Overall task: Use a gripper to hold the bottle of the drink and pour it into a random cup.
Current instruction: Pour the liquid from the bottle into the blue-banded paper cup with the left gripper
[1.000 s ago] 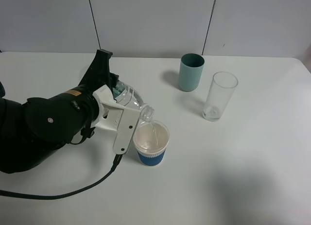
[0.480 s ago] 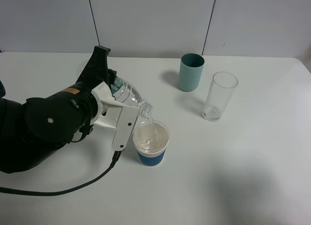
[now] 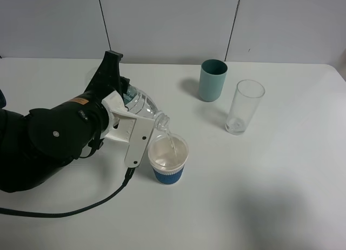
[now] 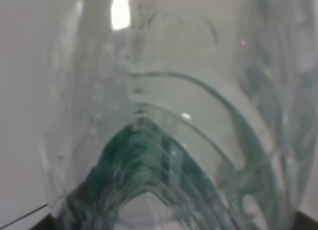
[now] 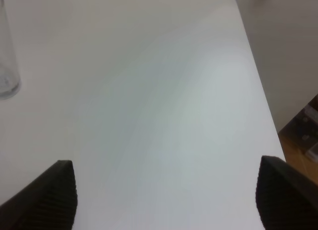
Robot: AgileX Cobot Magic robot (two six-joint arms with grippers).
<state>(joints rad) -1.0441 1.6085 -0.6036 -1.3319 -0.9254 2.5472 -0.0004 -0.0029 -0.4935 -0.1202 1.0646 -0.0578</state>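
Aslant, the bottle [image 3: 143, 106] sits between left jaws; mouth over cup [image 3: 167, 173].

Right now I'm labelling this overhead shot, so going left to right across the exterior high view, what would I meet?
The left gripper holding the bottle of the drink → cup → teal tumbler → tall clear glass.
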